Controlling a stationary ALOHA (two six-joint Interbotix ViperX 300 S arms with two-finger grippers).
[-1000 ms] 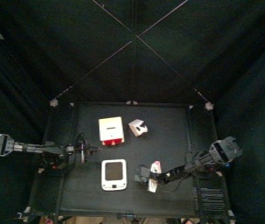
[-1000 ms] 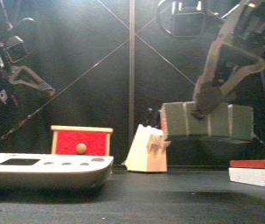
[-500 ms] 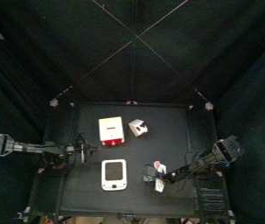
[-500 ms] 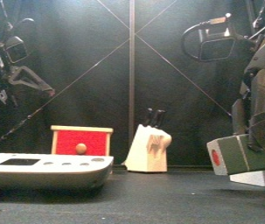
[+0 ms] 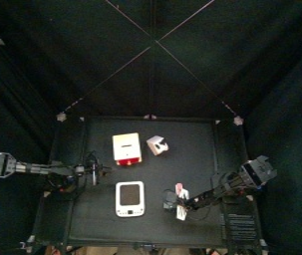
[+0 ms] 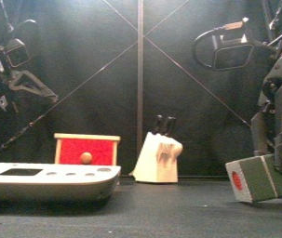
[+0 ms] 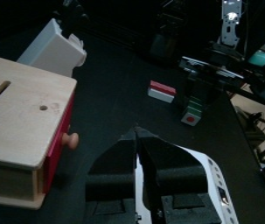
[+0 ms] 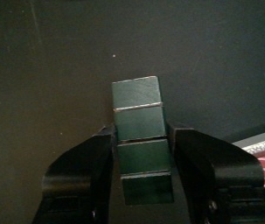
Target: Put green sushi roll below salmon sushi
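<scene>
Right arm bends low at the table's front right, its gripper (image 8: 142, 166) clamped on the dark green block sushi roll (image 8: 139, 131). Left gripper (image 7: 138, 166) rests raised, jaws together.

The green sushi roll (image 8: 138, 140) between my right jaws looks like smooth painted wood with a faint sheen, its face parted by fine grooves. The salmon sushi (image 7: 162, 91) at its 1 o'clock seems matt. The little drawer box (image 7: 17, 114) shows pale bare wood on top, red paint in front. The knife block (image 6: 159, 158) looks painted white. The scale (image 5: 130, 198) looks like glossy white plastic. The table (image 8: 52, 52) is matt black, finely speckled.
</scene>
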